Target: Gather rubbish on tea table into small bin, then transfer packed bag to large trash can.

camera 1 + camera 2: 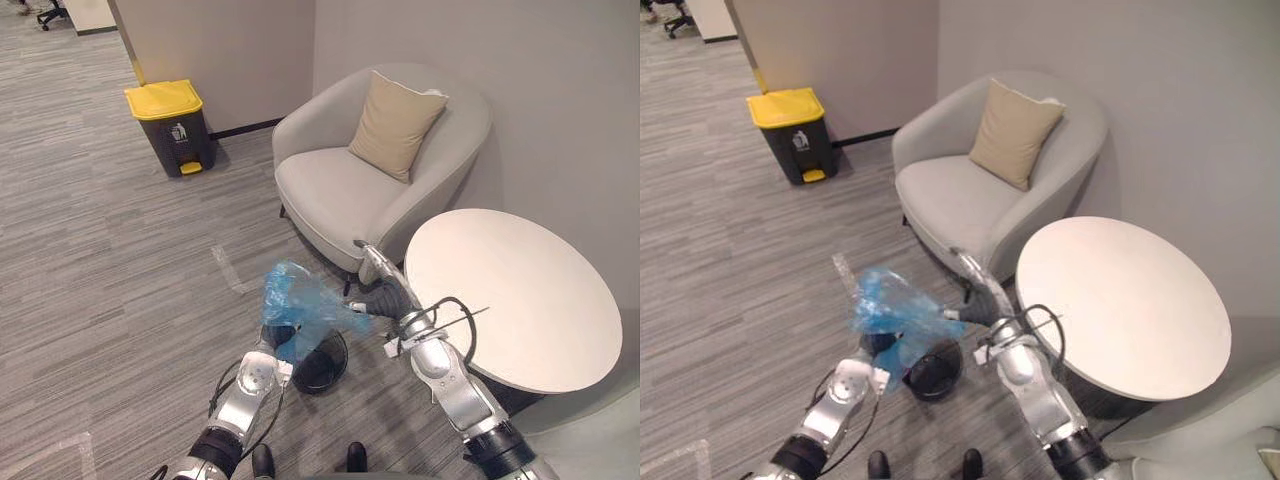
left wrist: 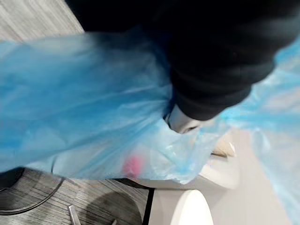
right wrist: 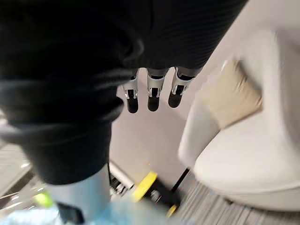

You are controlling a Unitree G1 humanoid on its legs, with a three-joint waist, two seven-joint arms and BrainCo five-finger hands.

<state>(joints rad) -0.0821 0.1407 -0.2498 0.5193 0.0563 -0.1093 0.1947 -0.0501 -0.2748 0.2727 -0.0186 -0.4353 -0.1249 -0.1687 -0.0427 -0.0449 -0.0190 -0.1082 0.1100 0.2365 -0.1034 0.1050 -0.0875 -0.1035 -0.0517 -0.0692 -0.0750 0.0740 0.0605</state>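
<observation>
A: Well, what could be spoiled from here?

B: The bag point(image 1: 300, 305) is seen hanging just above the small bin point(image 1: 322, 368), beside the table point(image 1: 520, 290). It is bunched round the left hand point(image 2: 211, 70), so the grip there is hidden and cannot be judged; the bag could be dropped. One corner is drawn out to the right hand point(image 1: 385, 298), whose thumb and finger pinch it, the other fingers point(image 3: 153, 96) held straight with nothing in them. If that corner were pulled harder, the film might be torn.

A: And how is the bag to be described?

B: Thin, blue, crumpled, half see-through. Something pink point(image 2: 133, 164) is glimpsed inside. The yellow-lidded can point(image 1: 170, 125) is well apart.
</observation>
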